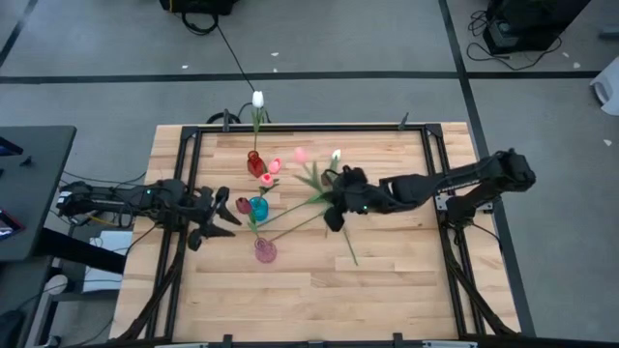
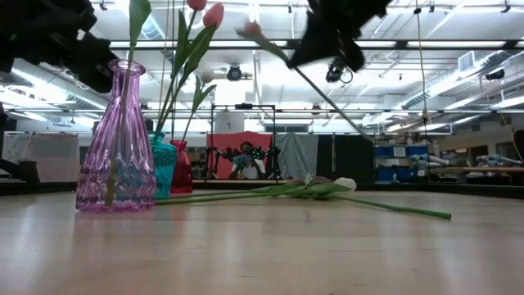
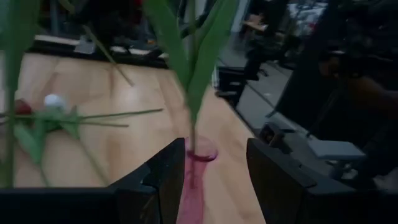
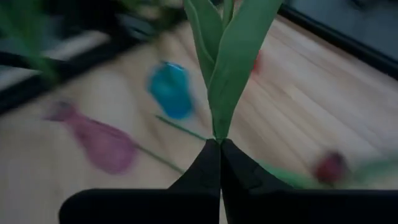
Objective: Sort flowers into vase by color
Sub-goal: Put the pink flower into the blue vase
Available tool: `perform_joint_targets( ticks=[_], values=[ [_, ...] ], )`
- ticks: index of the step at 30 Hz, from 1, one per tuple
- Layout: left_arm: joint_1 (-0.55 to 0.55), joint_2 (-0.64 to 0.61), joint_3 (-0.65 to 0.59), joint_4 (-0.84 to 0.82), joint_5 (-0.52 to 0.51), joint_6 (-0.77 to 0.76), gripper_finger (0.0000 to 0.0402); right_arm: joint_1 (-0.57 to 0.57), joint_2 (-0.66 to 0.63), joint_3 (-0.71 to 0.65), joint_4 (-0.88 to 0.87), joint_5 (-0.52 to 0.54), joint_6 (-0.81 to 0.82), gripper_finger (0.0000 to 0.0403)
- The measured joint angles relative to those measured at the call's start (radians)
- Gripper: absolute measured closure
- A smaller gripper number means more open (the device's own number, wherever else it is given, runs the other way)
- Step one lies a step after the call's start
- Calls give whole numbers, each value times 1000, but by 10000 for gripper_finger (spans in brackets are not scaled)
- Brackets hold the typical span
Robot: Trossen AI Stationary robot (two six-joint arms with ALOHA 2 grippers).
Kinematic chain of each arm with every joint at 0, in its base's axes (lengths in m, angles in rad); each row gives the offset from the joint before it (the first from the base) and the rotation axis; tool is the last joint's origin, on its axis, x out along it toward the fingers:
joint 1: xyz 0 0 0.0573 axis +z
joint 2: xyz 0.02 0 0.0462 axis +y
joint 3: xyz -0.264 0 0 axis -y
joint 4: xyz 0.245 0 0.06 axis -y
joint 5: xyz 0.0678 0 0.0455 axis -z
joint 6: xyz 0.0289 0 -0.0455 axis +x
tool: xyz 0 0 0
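A pink glass vase point(image 1: 264, 251) point(image 2: 116, 143) stands on the table with one green stem in it. Behind it stand a teal vase point(image 1: 258, 206) point(image 2: 166, 168) and a red vase point(image 1: 254, 164) point(image 2: 182, 168), with white and pink tulips point(image 1: 257, 99) in them. More tulips point(image 2: 311, 190) lie flat on the wood. My left gripper point(image 1: 227, 213) point(image 3: 216, 163) is open; its fingers point toward the pink vase without touching it. My right gripper point(image 1: 337, 211) point(image 4: 221, 146) is shut on a pink-headed tulip point(image 2: 250, 29), high above the table. My right gripper pinches the tulip between its two fingers at the stem where the leaves begin point(image 4: 217, 138), about mid-length. The fingers slant down from the table's right and lie across the stem. The tulip is lifted clear and tilted, head point(image 1: 299, 154) up and left, stem end point(image 2: 360, 131) lower right.
A dark red tulip head point(image 4: 329, 165) and a white one point(image 2: 344, 184) lie among the stems near the table's middle. The stem in the pink vase bears a dark red tulip head. Bare wood point(image 1: 387, 280) lies toward the near edge. A black frame point(image 1: 430, 145) runs along the table's sides.
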Motion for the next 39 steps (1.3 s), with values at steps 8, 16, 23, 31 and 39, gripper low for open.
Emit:
perform_joint_targets(
  ticks=[8,16,23,31,39],
  values=[
    [1,0,0,97,-67,2,225,53,22,0,348,-49,-190,397],
    [3,0,0,236,-210,48,225,65,54,2,694,-126,-324,397],
    [4,5,86,127,-322,85,225,49,95,0,836,-176,-342,397],
    [3,37,359,-108,-387,160,225,10,97,149,772,-234,-432,397],
    [4,153,524,-158,-443,188,225,-80,118,348,683,-295,-515,397]
  ],
)
